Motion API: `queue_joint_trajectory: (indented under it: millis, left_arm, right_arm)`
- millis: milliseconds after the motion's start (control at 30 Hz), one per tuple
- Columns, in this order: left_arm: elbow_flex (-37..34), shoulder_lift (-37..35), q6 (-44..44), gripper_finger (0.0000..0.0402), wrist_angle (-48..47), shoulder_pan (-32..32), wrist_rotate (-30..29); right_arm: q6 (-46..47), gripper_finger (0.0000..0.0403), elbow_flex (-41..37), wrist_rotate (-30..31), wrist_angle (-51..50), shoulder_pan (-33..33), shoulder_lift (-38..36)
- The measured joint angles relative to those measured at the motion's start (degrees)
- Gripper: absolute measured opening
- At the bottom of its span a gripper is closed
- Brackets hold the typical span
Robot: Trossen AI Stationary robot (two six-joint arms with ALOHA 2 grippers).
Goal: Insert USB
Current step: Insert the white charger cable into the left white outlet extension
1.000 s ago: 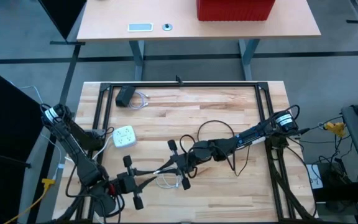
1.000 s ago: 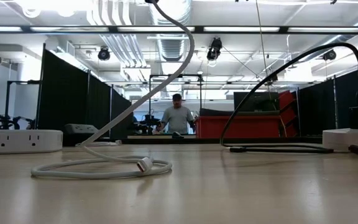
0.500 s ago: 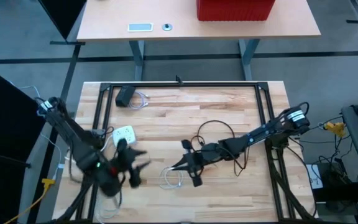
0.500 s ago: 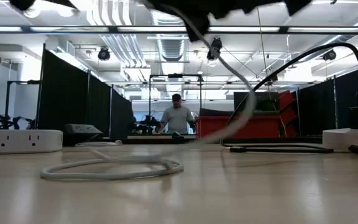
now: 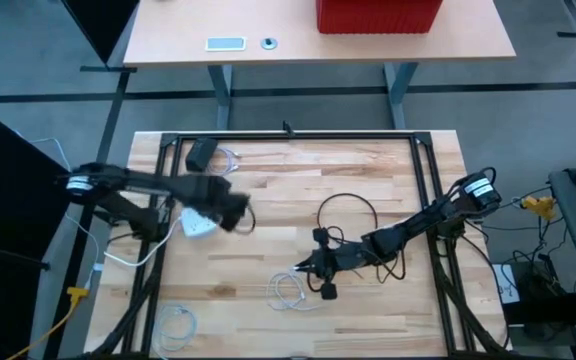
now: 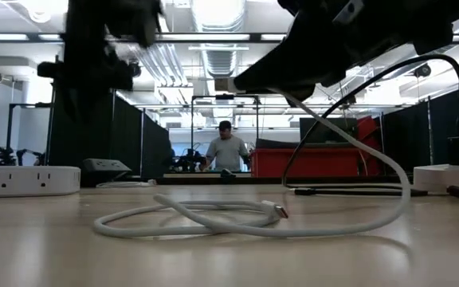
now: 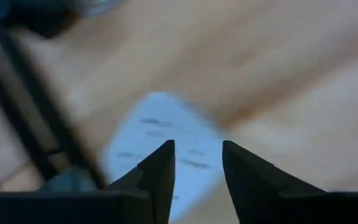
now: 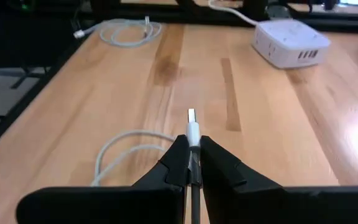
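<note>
On the wooden table: two arms, a white cable, a black cable and a white power strip are seen.
Table: light wood planks are framed by a black rail along the far edge and the sides.
Left arm: it is stretched over the left part of the table, and it shows blurred in the high view.
Left gripper: its fingers are spread apart, with nothing between them; it hangs just above the strip.
Right arm: it reaches from the right edge toward the middle front of the table.
Right gripper: its fingers are pressed together on the plug.
Black cable: a loop lies on the table behind the right arm.
White cable: it lies coiled on the table under the right gripper and rises up to it.
Strip: it lies near the left rail; in the right wrist view its ports are facing the gripper, well apart from the plug.
Plug: the USB plug sticks out past the fingertips, its metal end free and above the table.
</note>
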Motion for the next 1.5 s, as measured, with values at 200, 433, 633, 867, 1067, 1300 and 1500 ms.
queue_joint_trajectory:
  millis: [200,433,633,867,1067,1300,1500]
  left_arm:
    - [-0.24,4.40,5.59,0.0081,-1.75,12.59,-2.29]
    - [-1.02,11.76,8.05,0.0064,-2.10,18.81,-2.57]
    - [-3.95,18.67,10.00,0.0063,-2.05,20.41,-4.77]
    - [-8.72,20.30,15.27,0.0062,3.81,17.93,1.78]
    - [-10.08,17.32,16.30,0.0062,13.36,9.07,11.44]
    - [-8.11,12.57,15.21,0.0049,22.87,-5.41,19.45]
    - [-7.04,5.58,0.29,0.0028,4.74,-12.00,22.55]
  right_arm:
    - [-0.16,0.0014,0.00,-0.44,-0.54,1.02,0.00]
    - [-0.15,0.0014,0.00,-0.47,-0.86,1.90,0.00]
    - [-0.04,0.0014,0.00,-0.47,-0.85,2.16,0.00]
    - [-0.06,0.0014,0.00,-0.55,-0.85,2.39,0.00]
    - [-0.16,0.0014,0.04,-0.51,-0.91,2.39,0.00]
    - [-0.17,0.0014,0.09,-0.52,-1.01,2.37,0.00]
    - [-0.11,0.0014,0.09,-0.49,-1.35,2.39,-0.02]
